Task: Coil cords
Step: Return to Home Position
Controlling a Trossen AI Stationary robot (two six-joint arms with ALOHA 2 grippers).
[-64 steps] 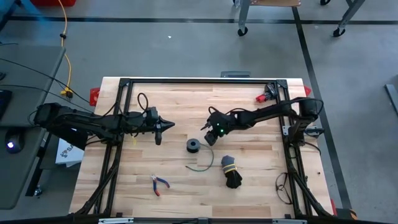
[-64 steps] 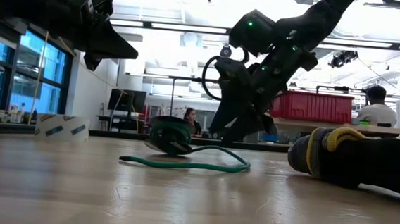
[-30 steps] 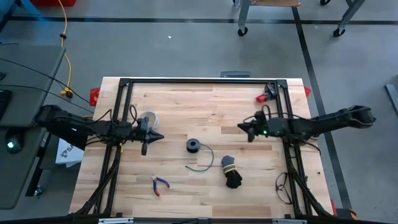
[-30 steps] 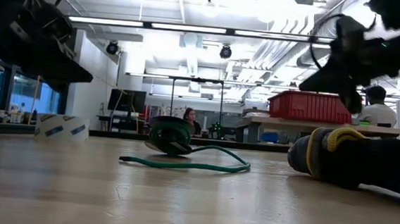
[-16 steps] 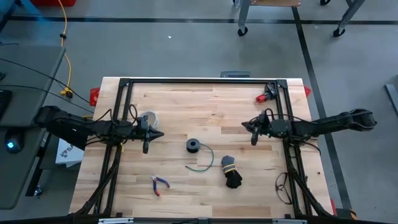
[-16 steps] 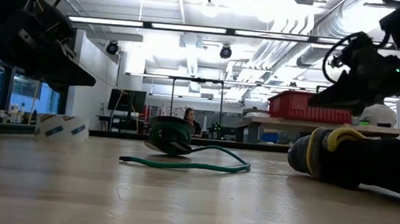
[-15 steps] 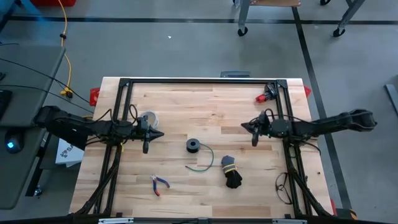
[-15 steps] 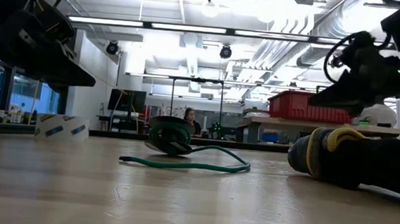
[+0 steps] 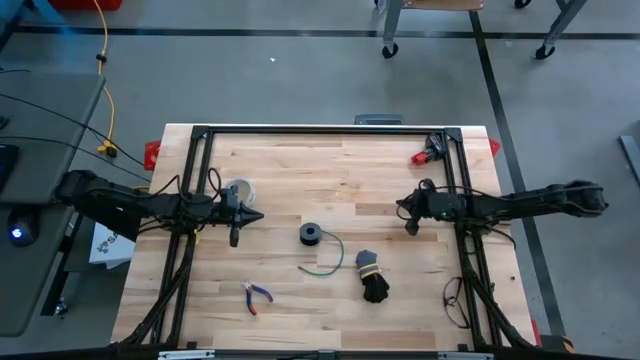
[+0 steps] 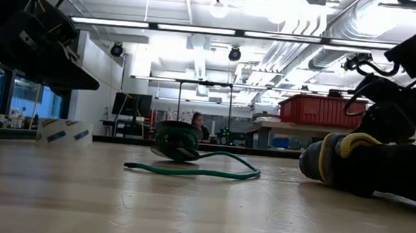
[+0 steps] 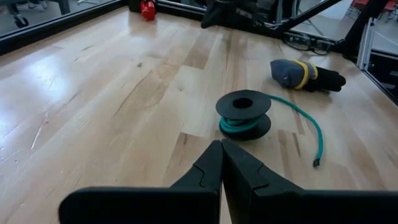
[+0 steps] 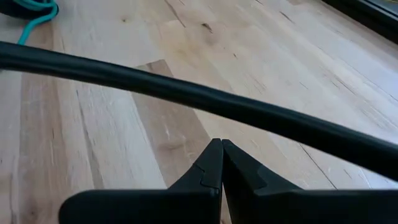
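High view: your left claw and right claw sit pinched shut, empty; the right has drawn back from the cord.

We log the table as pale plank wood, smooth, with a low sheen and clear grain. The green cord has a smooth plastic jacket and the spool is black plastic, slightly glossy. The left gripper and right gripper have matt black fingers that look like plastic. The glove is grey and black with a yellow band. The table frame is dark metal.
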